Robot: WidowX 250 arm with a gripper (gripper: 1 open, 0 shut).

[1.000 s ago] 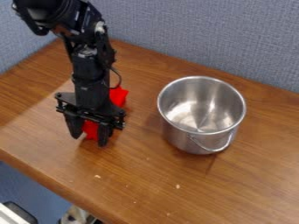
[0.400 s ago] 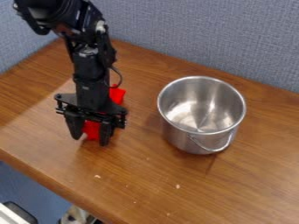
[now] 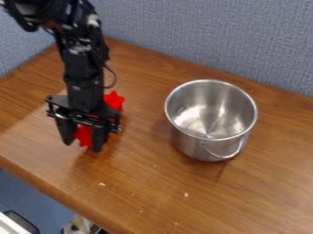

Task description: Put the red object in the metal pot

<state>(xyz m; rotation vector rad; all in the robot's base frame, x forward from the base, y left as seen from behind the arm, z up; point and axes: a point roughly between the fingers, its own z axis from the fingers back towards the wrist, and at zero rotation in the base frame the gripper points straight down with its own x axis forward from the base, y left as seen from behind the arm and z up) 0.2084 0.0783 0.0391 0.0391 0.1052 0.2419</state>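
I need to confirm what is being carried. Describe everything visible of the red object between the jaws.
The bright red star-shaped toy is only partly visible: a red stretch shows low between the black jaws of the downward-pointing gripper, which are shut on it, and a pointed red end juts out behind the arm. It looks smooth and solid-coloured. It sits over the brown wooden table, left of the shiny round steel pot, not in it. Whether it touches the table cannot be told.

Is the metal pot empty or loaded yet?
Empty: the metal pot shows only bare steel inside; the red object sits in the pincer.
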